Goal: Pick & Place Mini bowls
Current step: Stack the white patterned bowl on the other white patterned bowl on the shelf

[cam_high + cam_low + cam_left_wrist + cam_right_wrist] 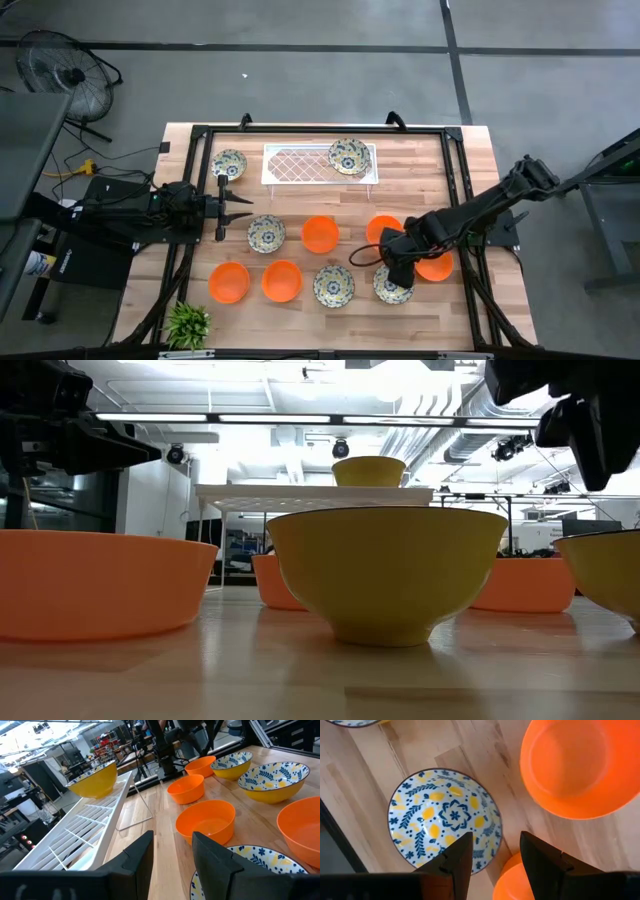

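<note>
Right claw [492, 852] hovered open and empty above the patterned bowl [445, 817]; it needed to straddle the rim at the bowl's 6 o'clock edge, clear of the orange bowl [580, 767].

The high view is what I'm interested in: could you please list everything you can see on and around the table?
patterned mini bowls: five, cream with blue-green floral; one on the tray, one beside the tray's left end, one mid-table, two in the near row
orange mini bowls: five, plain orange; two mid-table, two near left, one near right
tray: one, white lattice, far middle of the table
table: one, light wood
plant: one, green, near left corner
fan: one, black, on the floor far left
left end effector: open, beside the mid-table patterned bowl
right end effector: open, over the near-right patterned bowl
</note>
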Available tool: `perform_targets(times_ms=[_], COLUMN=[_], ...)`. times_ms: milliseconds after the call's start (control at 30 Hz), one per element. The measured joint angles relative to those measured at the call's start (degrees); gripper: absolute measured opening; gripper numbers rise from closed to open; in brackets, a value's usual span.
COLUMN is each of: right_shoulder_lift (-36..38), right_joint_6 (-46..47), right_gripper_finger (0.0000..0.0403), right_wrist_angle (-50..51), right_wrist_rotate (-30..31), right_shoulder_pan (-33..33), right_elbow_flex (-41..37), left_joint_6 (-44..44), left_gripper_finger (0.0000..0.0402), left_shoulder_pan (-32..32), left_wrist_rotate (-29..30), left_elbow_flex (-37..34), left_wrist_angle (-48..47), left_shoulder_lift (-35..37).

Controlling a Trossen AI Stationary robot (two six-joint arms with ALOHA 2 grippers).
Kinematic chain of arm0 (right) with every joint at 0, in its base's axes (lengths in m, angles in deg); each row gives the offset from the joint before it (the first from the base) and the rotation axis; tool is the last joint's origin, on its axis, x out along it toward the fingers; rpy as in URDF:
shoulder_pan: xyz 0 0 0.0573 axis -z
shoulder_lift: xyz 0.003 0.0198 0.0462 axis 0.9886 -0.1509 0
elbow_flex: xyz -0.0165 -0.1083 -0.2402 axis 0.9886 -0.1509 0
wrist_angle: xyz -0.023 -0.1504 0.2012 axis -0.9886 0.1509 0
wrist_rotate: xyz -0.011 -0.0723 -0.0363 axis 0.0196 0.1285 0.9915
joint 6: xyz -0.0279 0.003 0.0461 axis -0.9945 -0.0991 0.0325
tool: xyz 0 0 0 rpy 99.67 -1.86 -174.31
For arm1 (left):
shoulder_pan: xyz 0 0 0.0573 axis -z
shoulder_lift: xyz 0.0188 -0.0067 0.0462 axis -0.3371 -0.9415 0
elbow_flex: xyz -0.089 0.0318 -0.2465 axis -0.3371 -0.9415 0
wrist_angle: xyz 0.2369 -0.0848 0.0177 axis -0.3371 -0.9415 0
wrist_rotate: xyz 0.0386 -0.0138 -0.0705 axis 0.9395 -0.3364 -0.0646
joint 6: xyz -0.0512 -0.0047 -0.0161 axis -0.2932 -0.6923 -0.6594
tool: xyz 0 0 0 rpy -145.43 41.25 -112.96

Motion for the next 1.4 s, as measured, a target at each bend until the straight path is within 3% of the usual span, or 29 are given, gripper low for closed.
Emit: perform_targets(times_ms=[533, 1167, 1400], right_shoulder_lift=[-4.55, -4.70, -4.70], right_joint_6=[2.85, 5.64, 15.62], right_gripper_finger=[0.0151, 0.0151, 0.0151], right_wrist_angle=[-2.70, -2.53, -1.59], right_wrist_rotate=[-0.23, 0.10, -0.12], right_shoulder_pan=[-1.00, -0.98, -0.96], right_elbow_flex=[0.00, 0.00, 0.00], left_joint_6=[0.00, 0.00, 0.00], left_gripper_finger=[0.0131, 0.0131, 0.0131], left_shoulder_pan=[0.01, 0.01, 0.01], left_wrist_rotate=[-0.01, 0.00, 0.00], left_elbow_flex=[0.00, 0.00, 0.00], left_wrist_angle=[0.00, 0.00, 0.00], left_shoulder_lift=[0.01, 0.02, 0.02])
